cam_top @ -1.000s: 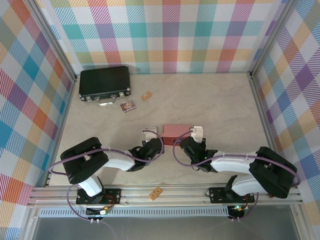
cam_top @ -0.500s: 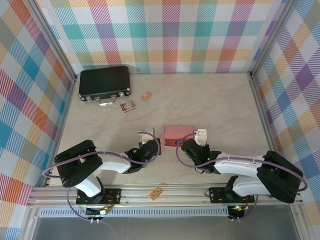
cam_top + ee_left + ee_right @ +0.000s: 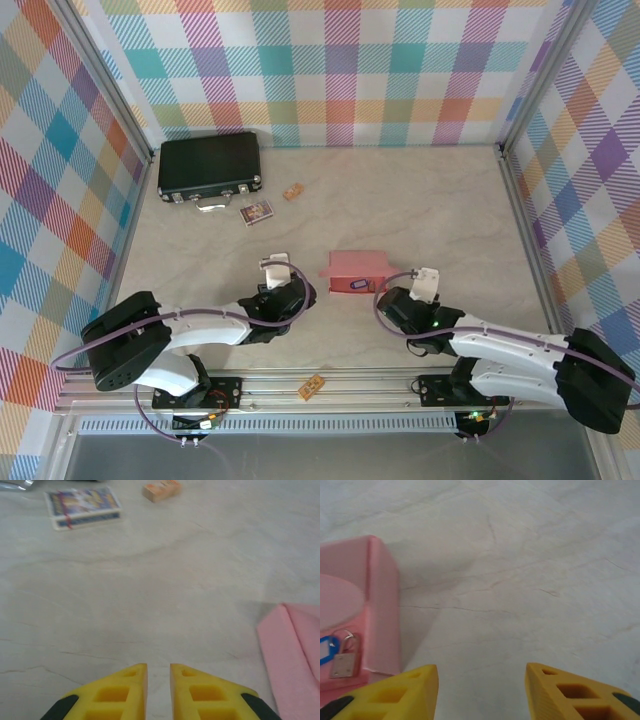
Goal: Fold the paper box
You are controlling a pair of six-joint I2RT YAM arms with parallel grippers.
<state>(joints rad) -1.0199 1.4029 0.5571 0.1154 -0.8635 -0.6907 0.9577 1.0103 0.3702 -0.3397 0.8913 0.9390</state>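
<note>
Paper box [image 3: 355,271], salmon-pink, centre frame, left flap splayed.
Left gripper [image 3: 158,666] narrow, right gripper [image 3: 481,666] wide, both empty; bare table [image 3: 450,210] around.

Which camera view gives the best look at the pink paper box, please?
Top external: nearly the whole paper box shows, seen from above. Left wrist catches one pink edge; right wrist shows one end, close up.

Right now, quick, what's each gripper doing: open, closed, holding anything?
Left gripper: barely open, a slim gap between the fingers, holding nothing.
Right gripper: open, holding nothing, with the paper box off to one side.
</note>
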